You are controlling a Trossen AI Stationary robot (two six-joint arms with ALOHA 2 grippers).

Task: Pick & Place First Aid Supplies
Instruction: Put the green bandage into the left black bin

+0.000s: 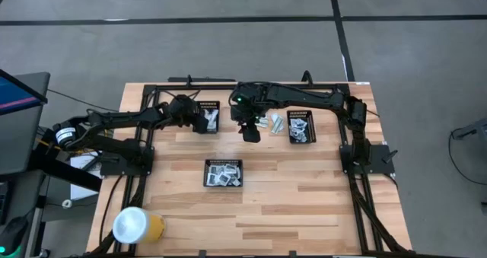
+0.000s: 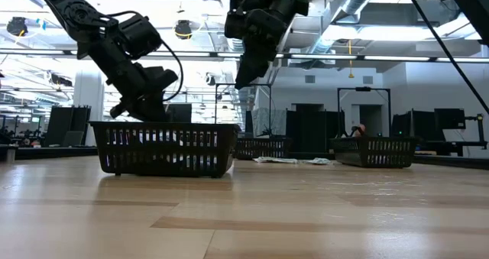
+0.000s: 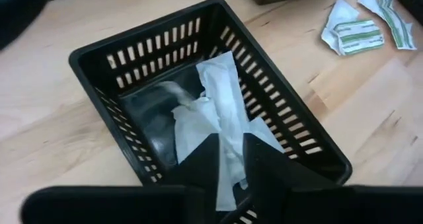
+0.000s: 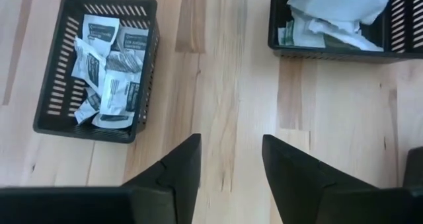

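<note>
Left hand: I see my left hand [image 3: 230, 159] low over the back-left tray [image 1: 208, 115], its fingers [image 3: 198, 159] parted by a narrow gap with a white packet [image 3: 221, 112] showing between them; I cannot tell whether it grips the packet or only hangs above it.
Right hand: my right hand [image 4: 230, 159] hangs in the air over bare table [image 1: 304, 205] between the trays, fingers apart, nothing between them.
Back-left tray: black mesh, holding a few crumpled white packets under the left hand.
Loose supplies: several green-white strips [image 1: 274, 123] lie on the table just beside the right hand, between it and the back-right tray [image 1: 302, 126].
Back-right tray: it holds pale packets in a heap.
Front tray: the middle tray [image 1: 224, 173] sits nearer the front edge, filled with white sachets [image 4: 109, 72] bearing dark marks.
Table edge: a yellow cup [image 1: 138, 225] with a white lid lies at the front-left corner.
</note>
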